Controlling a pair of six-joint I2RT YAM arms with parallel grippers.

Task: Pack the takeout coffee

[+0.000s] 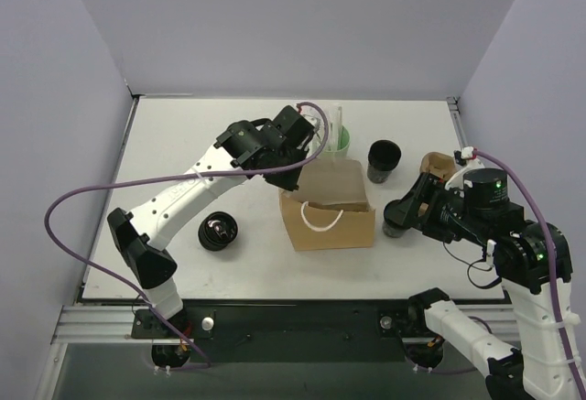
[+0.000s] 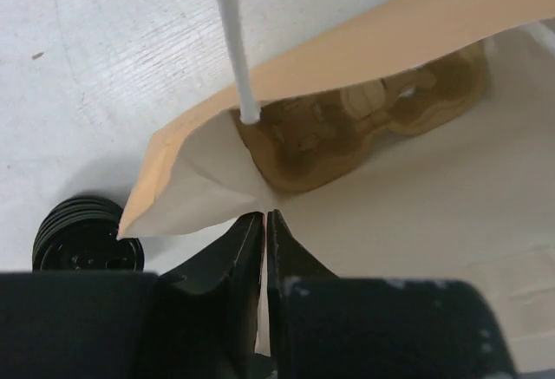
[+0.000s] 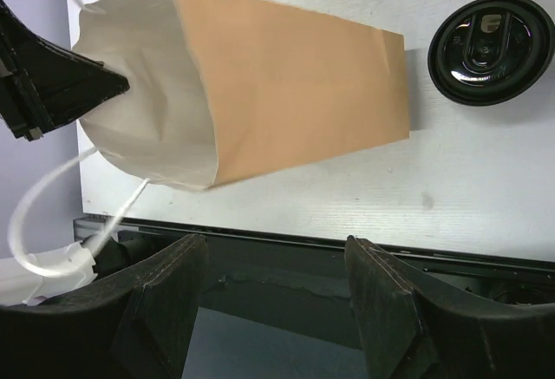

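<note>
White table, lilac-grey walls on three sides.

Coffee: black lidded cup, upright on the table, right of centre in the overhead view. It stands outside the bag, off its upper right corner, and neither gripper touches it. In the right wrist view it sits upper right, showing only its lid.

Green cup: just left of the coffee, behind the bag. Its lower part is hidden by the bag and the left arm.

Bag: brown paper, white handle, centre of table. It stands upright.

Left gripper: fingers pressed together on the bag's mouth edge, paper pinched between them.

Tray: brown moulded pulp inside the bag, partly covered.

Right gripper: fingers spread wide, holding nothing, low beside the bag's right side. Overhead, its own arm largely masks it.

Brown item: right of the coffee, half behind the right arm, kind unclear.

Lids: black stack, lower left, apart from the bag.
</note>
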